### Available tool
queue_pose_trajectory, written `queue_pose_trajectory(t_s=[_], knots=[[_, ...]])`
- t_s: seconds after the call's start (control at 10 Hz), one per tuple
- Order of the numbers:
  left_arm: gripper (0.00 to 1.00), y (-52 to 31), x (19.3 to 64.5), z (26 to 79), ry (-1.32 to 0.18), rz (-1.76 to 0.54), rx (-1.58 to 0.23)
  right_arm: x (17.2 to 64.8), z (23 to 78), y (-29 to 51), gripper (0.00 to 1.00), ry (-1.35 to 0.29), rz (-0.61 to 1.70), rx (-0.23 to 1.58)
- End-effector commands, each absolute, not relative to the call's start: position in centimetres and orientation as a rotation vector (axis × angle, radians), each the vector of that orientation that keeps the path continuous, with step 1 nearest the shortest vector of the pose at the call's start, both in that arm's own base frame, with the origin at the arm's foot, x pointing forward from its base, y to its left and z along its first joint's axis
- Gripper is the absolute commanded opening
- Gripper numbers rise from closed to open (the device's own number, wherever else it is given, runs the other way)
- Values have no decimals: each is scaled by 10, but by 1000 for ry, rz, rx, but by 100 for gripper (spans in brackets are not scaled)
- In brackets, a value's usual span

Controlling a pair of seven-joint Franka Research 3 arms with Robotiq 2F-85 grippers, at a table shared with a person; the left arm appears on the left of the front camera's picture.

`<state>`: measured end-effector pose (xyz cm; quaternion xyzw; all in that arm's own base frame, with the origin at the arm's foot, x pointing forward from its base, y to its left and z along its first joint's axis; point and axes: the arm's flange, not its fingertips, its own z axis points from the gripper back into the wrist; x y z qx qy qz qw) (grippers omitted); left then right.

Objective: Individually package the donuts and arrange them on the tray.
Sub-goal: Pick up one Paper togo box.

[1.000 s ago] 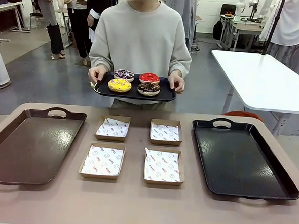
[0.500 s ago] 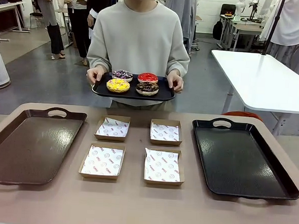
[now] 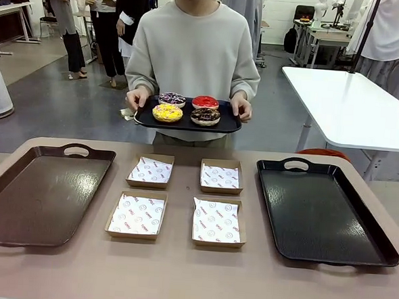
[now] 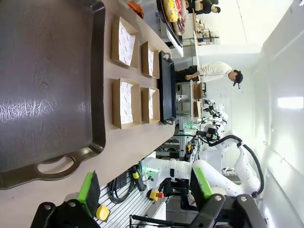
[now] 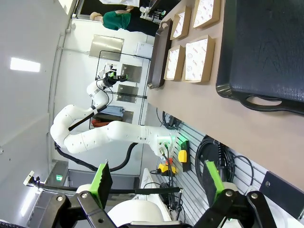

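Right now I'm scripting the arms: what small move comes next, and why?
Probably wait, left tool and right tool open: the donuts sit on a black tray in the person's hands, beyond the table; the four boxes lie empty.

We see four ring donuts lying flat, two by two, on a small black tray (image 3: pixel 187 126) that a person (image 3: pixel 192 47) holds: the purple-dark donut with white sprinkles (image 3: pixel 172 98) and the glossy red donut (image 3: pixel 205 102) farther off, the glazed yellow donut (image 3: pixel 167 112) and the sprinkled dark chocolate donut (image 3: pixel 205 116) nearer us.

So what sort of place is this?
Probably a robotics lab, not a bakery: a white robot arm beside the table, a yellow switch box with cables, a plain white worktable farther off.
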<state>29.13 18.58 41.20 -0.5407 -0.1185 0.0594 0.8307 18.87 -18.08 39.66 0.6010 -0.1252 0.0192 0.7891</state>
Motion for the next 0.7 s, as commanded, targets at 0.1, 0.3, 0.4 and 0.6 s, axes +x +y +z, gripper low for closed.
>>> queue_pose_trajectory(t_s=[0.1, 0.3, 0.4, 0.6], knots=[[100, 185, 292, 412, -261, 141, -1149, 189, 397, -181, 100, -270, 41, 1294], [100, 185, 292, 412, -261, 141, -1149, 214, 426, -159, 100, -258, -19, 1138], [100, 185, 292, 412, -261, 141, -1149, 250, 450, -142, 100, -175, -34, 1081], [100, 185, 292, 412, -261, 141, -1149, 310, 480, -95, 100, -77, -45, 966]])
